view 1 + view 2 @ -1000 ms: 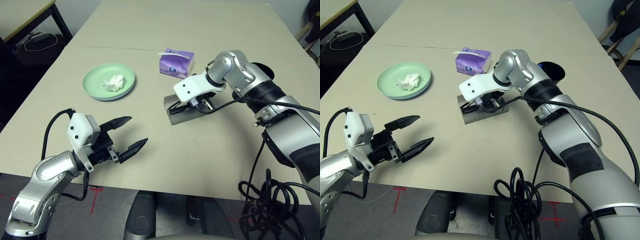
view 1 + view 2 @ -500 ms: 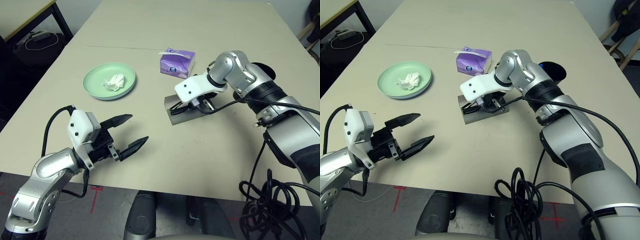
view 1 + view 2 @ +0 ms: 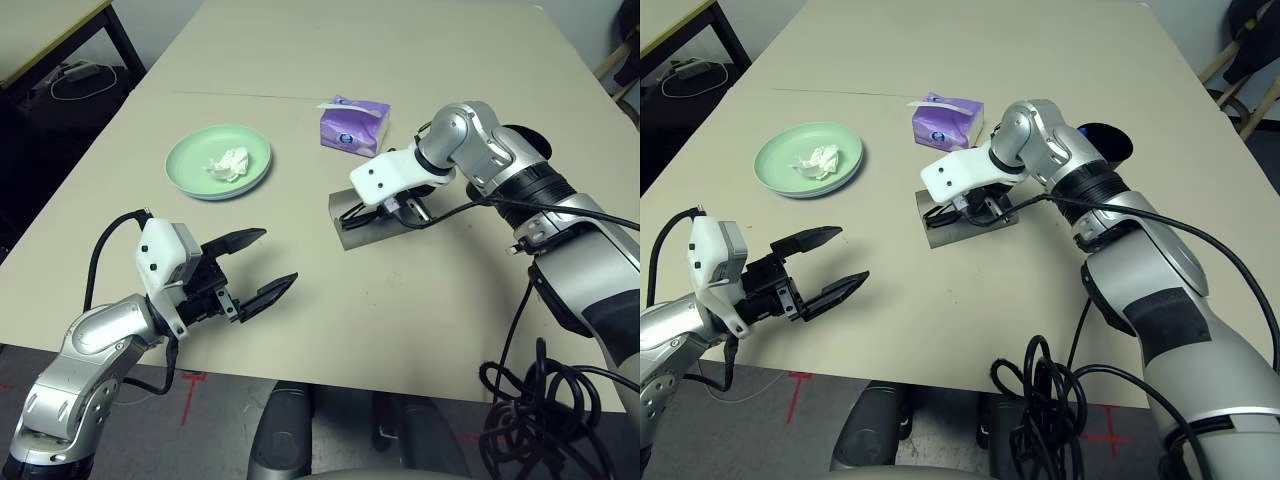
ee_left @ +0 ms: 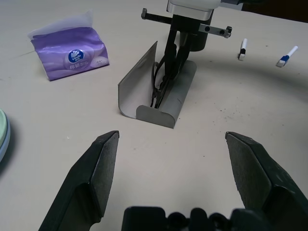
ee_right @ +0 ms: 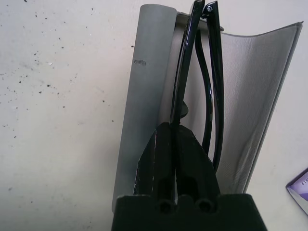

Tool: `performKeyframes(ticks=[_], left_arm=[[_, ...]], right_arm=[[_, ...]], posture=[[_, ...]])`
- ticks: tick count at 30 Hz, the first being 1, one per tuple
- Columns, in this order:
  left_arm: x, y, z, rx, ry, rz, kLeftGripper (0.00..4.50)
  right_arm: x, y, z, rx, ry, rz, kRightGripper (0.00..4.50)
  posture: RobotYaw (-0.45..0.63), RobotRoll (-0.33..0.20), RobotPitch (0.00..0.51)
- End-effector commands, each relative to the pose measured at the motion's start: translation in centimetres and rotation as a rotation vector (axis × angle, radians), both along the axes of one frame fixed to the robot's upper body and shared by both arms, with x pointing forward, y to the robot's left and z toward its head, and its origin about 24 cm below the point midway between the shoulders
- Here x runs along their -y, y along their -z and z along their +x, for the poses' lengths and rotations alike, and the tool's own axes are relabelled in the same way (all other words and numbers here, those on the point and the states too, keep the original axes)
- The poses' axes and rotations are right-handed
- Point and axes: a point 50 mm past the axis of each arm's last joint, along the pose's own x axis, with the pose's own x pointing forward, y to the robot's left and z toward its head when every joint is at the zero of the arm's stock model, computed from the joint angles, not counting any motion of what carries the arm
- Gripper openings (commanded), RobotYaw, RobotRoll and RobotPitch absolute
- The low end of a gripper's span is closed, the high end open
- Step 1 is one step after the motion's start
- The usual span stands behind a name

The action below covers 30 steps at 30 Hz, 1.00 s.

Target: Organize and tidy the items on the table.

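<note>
An open grey glasses case (image 3: 352, 225) lies on the beige table (image 3: 420, 300) right of centre. The black sunglasses (image 5: 211, 72) stand folded inside it. My right gripper (image 5: 175, 127) reaches down into the case and is shut on the sunglasses' frame. Near the table's front left edge my left gripper (image 3: 258, 265) hovers open with nothing between its fingers, pointing toward the case (image 4: 159, 98). A pale green plate (image 3: 190, 160) at the left holds a crumpled white tissue (image 3: 228, 163), and a pale blue rim (image 3: 222, 196) shows under it. A black cup (image 3: 1105, 140) stands behind my right forearm.
A purple tissue box (image 3: 354, 126) stands just behind the case. Two short white pieces (image 4: 244, 48) lie on the table beyond the case. A dark-legged side table (image 3: 50, 30) is at the far left. Black cables (image 3: 540, 400) hang off the front right edge.
</note>
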Motion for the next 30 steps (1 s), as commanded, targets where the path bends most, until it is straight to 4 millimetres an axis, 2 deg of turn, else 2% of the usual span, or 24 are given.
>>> performKeyframes(ticks=[1,24,30], left_arm=[[0.1,0.0,0.0,-0.01,0.018,0.007,4.5],[0.2,0.1,-0.6,-0.021,0.019,0.006,4.5],[0.3,0.1,-1.1,-0.033,0.017,0.001,4.5]], right_arm=[[0.5,0.4,-0.1,-0.017,0.009,0.01,0.03],[0.6,1.1,-0.6,-0.107,0.011,0.012,0.03],[0.8,1.0,0.0,-0.124,0.035,0.007,2.08]], posture=[[0.33,0.0,0.174],[0.35,0.0,0.195],[0.36,0.0,0.214]])
